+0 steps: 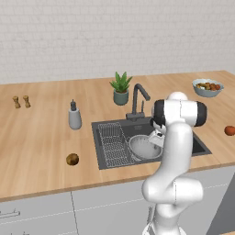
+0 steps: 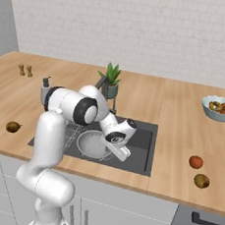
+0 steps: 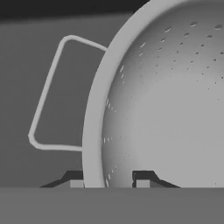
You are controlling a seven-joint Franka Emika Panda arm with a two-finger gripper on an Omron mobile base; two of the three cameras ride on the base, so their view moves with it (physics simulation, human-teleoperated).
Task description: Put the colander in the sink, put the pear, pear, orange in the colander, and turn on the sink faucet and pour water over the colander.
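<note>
The silver perforated colander (image 1: 143, 148) (image 2: 92, 145) (image 3: 166, 100) sits in the dark sink (image 1: 196, 145) (image 2: 142, 150), beside the wire rack. My gripper (image 1: 156, 140) (image 2: 122, 153) (image 3: 109, 183) reaches down into the basin and stands open, one fingertip on each side of the colander's rim with a gap only to the inner one. One pear (image 1: 72, 159) (image 2: 13, 127) lies on the counter left of the sink. The other pear (image 2: 201, 181) and the orange (image 1: 229, 131) (image 2: 195, 161) lie on the right. The faucet (image 1: 137, 98) stands behind the basin, and no water runs.
A wire rack (image 1: 112, 142) fills the sink's left part. A soap dispenser (image 1: 75, 117) stands left of the sink and a potted plant (image 1: 121, 89) behind it. A pale bowl of fruit (image 1: 207, 87) (image 2: 221, 109) is at the far right, two small shakers (image 1: 21, 102) far left.
</note>
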